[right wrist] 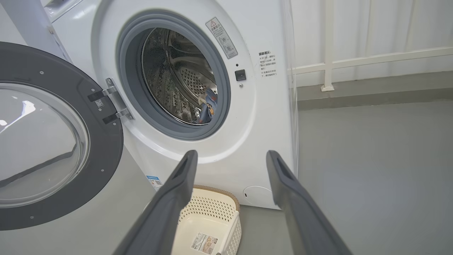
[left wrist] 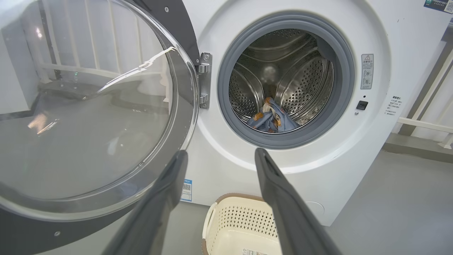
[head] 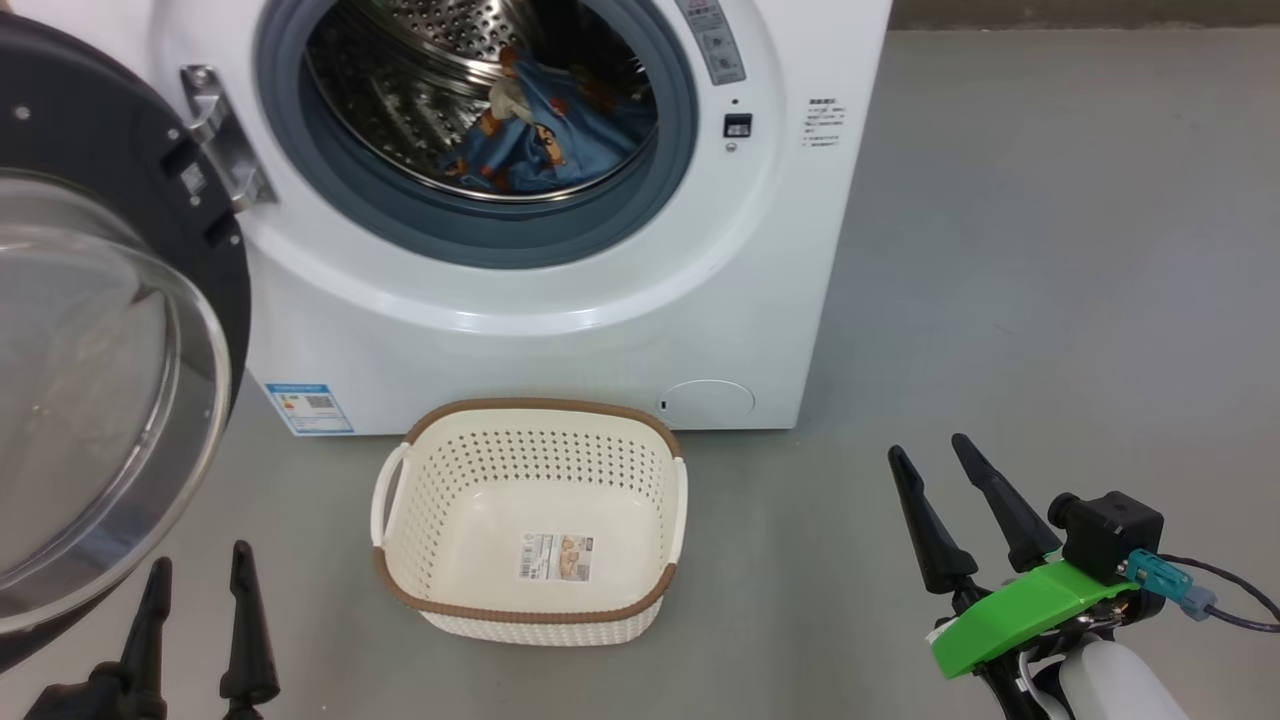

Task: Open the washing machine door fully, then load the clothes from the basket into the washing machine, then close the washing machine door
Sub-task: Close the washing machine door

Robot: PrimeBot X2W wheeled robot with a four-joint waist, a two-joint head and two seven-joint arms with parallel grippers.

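Light blue, cartoon-printed fabric clothes (head: 545, 135) lay bunched low in the perforated steel drum (head: 400, 110) of the big white front-loading washing machine (head: 560, 330), its round black-rimmed glass door (head: 100, 110) swung wide at the left. The small cream perforated plastic basket (head: 540, 404) stood on the grey floor (head: 1050, 300) just before the machine, between the left gripper (head: 200, 557) and right gripper (head: 928, 446), both spread apart and holding nothing.

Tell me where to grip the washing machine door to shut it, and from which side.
Take the washing machine door by its black rim, on the edge opposite the hinge, coming from the robot's left with the open left gripper. The rim looks pinchable there; the bulging glass bowl gives no edge.
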